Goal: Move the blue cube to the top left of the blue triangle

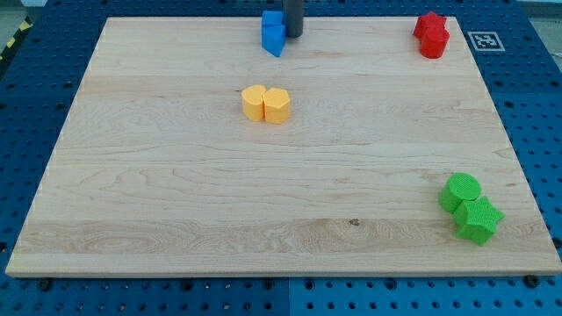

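Tip (294, 35) touching blue blocks (273, 32) on their right, board's top edge.

blue cube (272, 19): at the board's top edge, touching the triangle's upper side
blue triangle (275, 40): just below it

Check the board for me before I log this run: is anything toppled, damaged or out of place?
Nothing stands out. The blocks sit in tidy pairs on the wooden board: blue blocks at the view's top, with my tip right beside them, yellow blocks, red blocks and green blocks. Nothing toppled or off the board.
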